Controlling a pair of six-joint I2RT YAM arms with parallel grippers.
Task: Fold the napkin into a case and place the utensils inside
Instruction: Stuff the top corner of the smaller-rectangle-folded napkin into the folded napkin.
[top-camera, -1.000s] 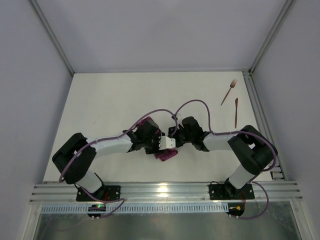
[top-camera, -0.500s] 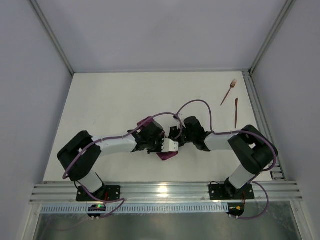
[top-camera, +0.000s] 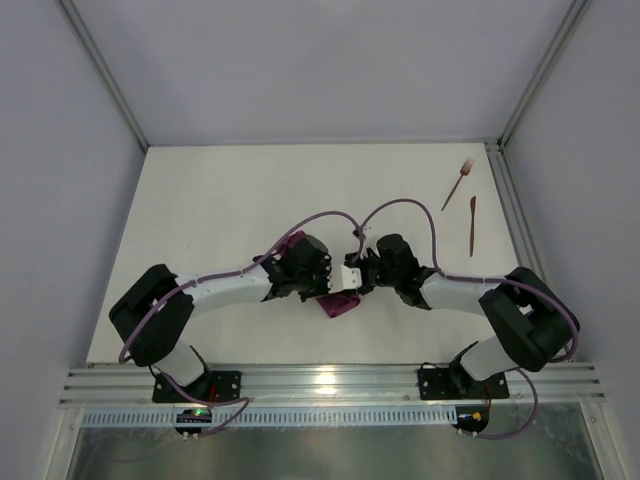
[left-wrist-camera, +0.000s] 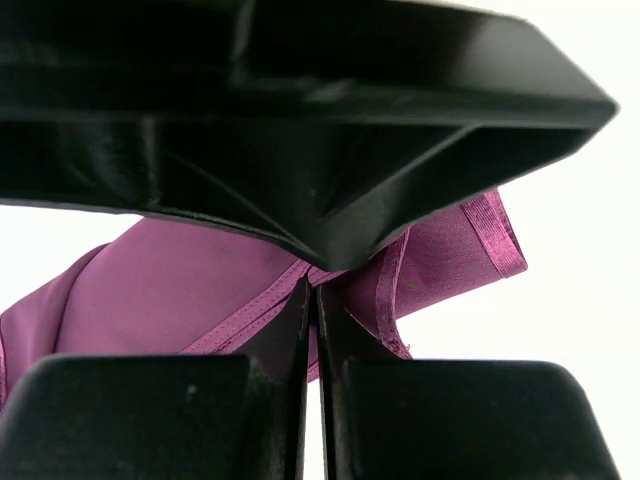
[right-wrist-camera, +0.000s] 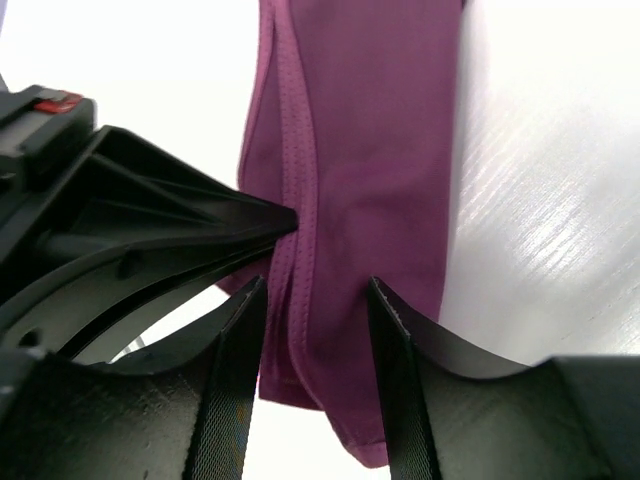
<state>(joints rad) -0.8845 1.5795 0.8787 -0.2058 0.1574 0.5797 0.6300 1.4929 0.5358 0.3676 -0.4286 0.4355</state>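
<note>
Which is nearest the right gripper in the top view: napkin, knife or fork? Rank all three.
1. napkin, centre, at the right gripper fingertips.
2. knife and fork, both far right and well away; too close to call between them.

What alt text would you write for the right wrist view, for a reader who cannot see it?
A folded plum-purple napkin runs up the frame over the white table, the open right gripper straddling its near end. Entering from the frame's left edge, the left gripper pinches its hemmed edge.
</note>
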